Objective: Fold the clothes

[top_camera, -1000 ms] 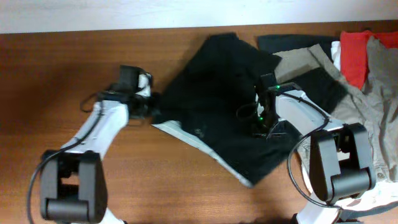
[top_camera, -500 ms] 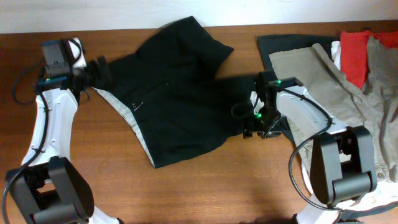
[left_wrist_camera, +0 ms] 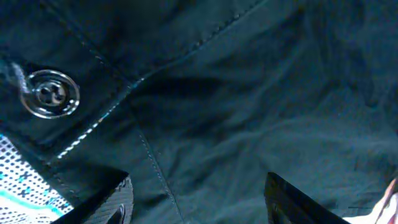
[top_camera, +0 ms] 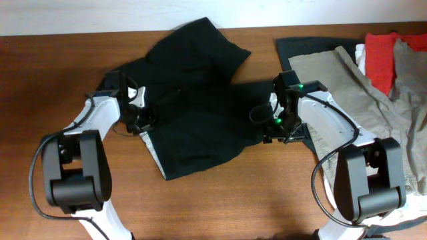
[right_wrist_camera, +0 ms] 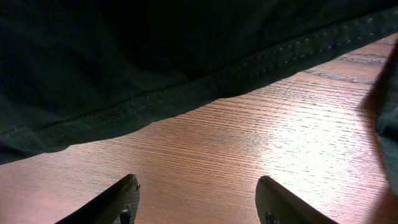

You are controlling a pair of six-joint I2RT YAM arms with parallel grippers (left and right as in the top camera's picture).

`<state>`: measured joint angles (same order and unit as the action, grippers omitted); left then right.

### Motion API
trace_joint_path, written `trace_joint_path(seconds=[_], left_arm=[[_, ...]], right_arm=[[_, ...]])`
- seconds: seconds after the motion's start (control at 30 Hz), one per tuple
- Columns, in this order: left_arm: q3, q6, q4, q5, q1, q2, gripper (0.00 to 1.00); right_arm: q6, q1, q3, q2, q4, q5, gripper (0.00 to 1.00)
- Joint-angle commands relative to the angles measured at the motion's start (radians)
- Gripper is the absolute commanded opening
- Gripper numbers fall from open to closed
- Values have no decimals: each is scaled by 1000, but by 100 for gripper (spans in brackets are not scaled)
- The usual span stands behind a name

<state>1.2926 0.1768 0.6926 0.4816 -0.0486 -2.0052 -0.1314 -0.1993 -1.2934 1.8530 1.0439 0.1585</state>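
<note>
The clothes, a pair of black shorts, lie spread across the middle of the table, with a strip of pale waistband lining turned up along their left edge. My left gripper hovers open over the waist; in the left wrist view its fingers straddle flat black fabric beside a round button. My right gripper is open at the shorts' right edge. Its wrist view shows the stitched hem just ahead and only bare wood between the fingertips.
A pile of other garments fills the back right: a khaki piece, a red cloth, a dark item and white fabric. Bare wooden tabletop runs along the front, and the table's back edge meets a pale wall.
The shorts were dragged left, then both grippers let go and opened. The left arm has swung from the far left corner back right, onto the waistband. The right arm barely moved.
</note>
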Motion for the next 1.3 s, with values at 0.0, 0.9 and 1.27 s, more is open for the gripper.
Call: trace_joint_path(seconds=[0.0, 0.9, 1.27], left_arm=[[11, 19, -3, -68, -8, -19, 67], [45, 167, 53, -247, 31, 59, 57], [16, 205, 56, -309, 115, -11, 57]], right_arm=[[0, -2, -15, -20, 3, -17, 64], [0, -2, -15, -20, 14, -37, 64], [0, -2, -15, -20, 13, -36, 64]])
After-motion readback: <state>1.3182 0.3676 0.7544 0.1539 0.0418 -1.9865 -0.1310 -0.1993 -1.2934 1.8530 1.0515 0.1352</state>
